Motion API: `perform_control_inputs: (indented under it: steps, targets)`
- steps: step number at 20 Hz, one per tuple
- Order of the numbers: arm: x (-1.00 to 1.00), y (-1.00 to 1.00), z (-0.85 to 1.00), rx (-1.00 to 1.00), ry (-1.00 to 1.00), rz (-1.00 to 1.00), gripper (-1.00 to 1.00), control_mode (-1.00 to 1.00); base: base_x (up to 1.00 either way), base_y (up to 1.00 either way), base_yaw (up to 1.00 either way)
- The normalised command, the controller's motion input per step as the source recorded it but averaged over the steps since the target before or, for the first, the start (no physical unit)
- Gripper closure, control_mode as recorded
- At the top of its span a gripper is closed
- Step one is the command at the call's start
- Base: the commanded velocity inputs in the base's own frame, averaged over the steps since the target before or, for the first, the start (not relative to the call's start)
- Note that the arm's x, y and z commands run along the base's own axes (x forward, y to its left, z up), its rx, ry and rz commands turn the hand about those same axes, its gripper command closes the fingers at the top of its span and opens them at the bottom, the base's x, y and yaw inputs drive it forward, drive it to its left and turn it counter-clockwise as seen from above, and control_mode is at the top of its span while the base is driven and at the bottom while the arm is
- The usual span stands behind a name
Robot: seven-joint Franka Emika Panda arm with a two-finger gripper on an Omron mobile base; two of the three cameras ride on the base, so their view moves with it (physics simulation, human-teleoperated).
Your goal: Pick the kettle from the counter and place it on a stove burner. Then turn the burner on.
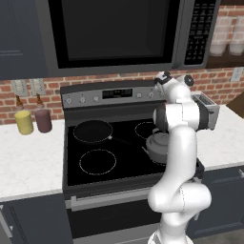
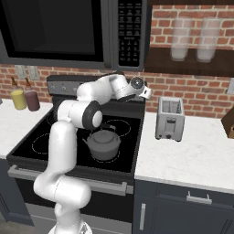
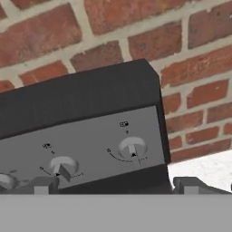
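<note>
The kettle [image 2: 103,142] already sits upright on the black glass cooktop [image 2: 32,145], on its front-right ring, spout toward the front-left and its dark arched handle standing free above the lid. Nothing grips it, so I judge the placing step done and only the switching-on left.

That explains where the arm is. It reaches up and back over the kettle toward the raised control panel [image 3: 86,145] at the rear of the stove, against the brick wall. The hand [image 3: 115,183] is released, its two fingertips [image 3: 41,185] spread wide with nothing between them. It is aimed at the right end of the panel. In the hand view two grey knobs face it: the outermost knob [image 3: 132,147] sits a little right of the midline between the tips, and a second knob [image 3: 61,166] lies further left, just above the left tip. Neither is touched yet.

Which knob drives the front-right ring cannot be read from the small markings above them; that choice is the risk here.

A flat black pan [image 1: 92,131] occupies the rear-left ring. A toaster [image 2: 170,119] stands on the white worktop [image 2: 192,157] to the right, well clear of the arm.
</note>
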Motion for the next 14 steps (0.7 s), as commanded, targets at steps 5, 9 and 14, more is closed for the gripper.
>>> perform_control_inputs:
  steps: [5, 9, 14]
  targets:
    - [0.27, -0.1, -0.04, 0.0, 0.0, 0.0, -1.0, -1.0, 0.0, 0.0, 0.0]
    - [0.12, 0.0, -0.17, -0.04, 0.01, 0.0, -1.0, -1.0, 0.0, 0.0, 0.0]
    - [-0.07, 0.0, -0.34, -0.1, 0.01, 0.0, -1.0, -1.0, 0.0, 0.0, 0.0]
